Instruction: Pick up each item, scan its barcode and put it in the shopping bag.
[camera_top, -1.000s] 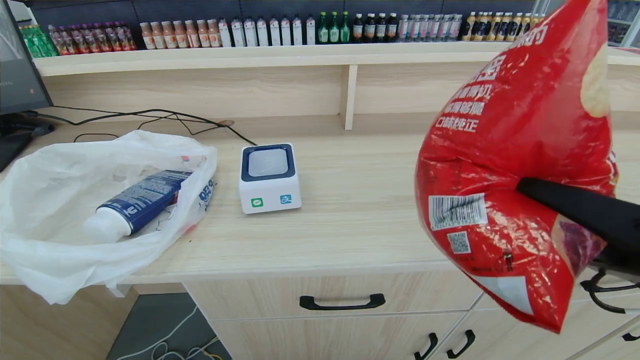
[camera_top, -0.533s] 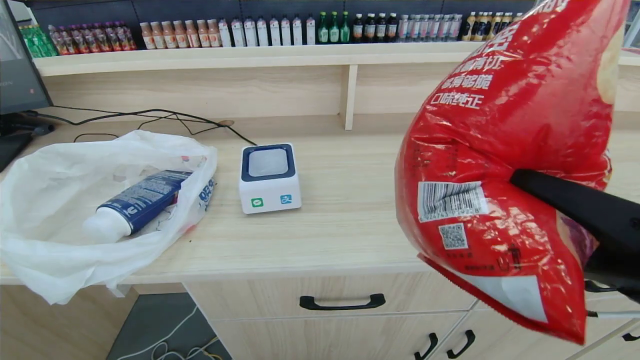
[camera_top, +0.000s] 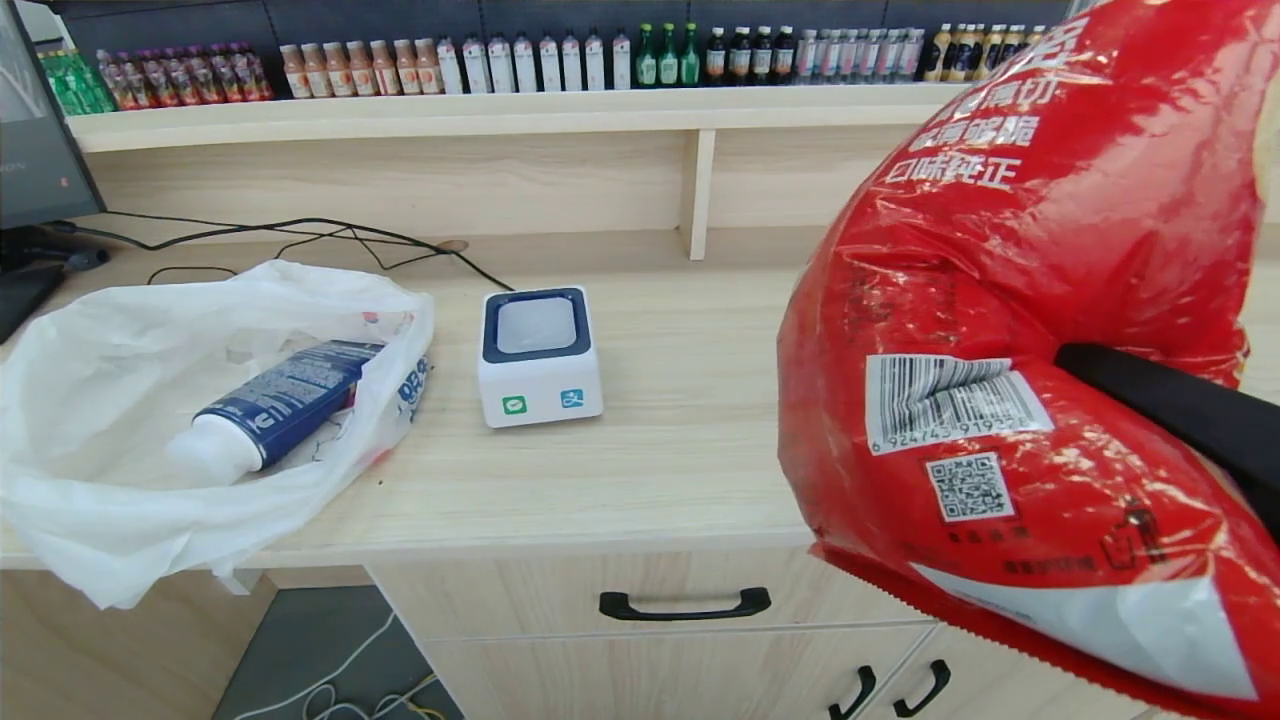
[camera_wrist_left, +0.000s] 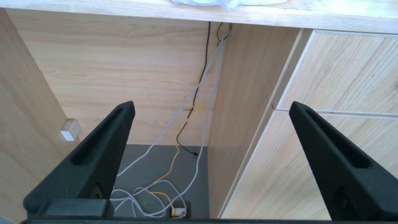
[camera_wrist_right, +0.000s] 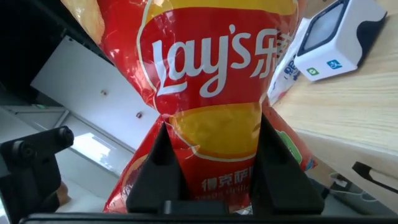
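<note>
Pale wooden bench (camera_top: 700, 450) at a shop checkout, with a shelf of bottles (camera_top: 600, 60) along the back wall. At the bench's left end lies the white shopping bag (camera_top: 100, 430), mouth open, holding a blue tube (camera_top: 275, 400) with a white cap, laid on its side. Just beside the bag, towards the middle, stands the white barcode scanner (camera_top: 540, 360), window facing up; a black cable (camera_top: 300, 225) runs behind it. The red crisp packet (camera_top: 1010, 250) hangs in the air at the right, nearer the head camera than the scanner and well apart from it. It is pinched across its middle by the right pincer (camera_wrist_right: 214, 134), whose two black fingers (camera_wrist_right: 163, 155) press in from either side. The packet's barcode label (camera_top: 950, 400) faces the head camera, with a square code beneath it. The left pincer (camera_wrist_left: 211, 118) is held low, below the bench top beside the drawer fronts (camera_wrist_left: 348, 81), spread wide with nothing between its tips. Loose cables (camera_wrist_left: 180, 143) trail down to the floor beyond.
</note>
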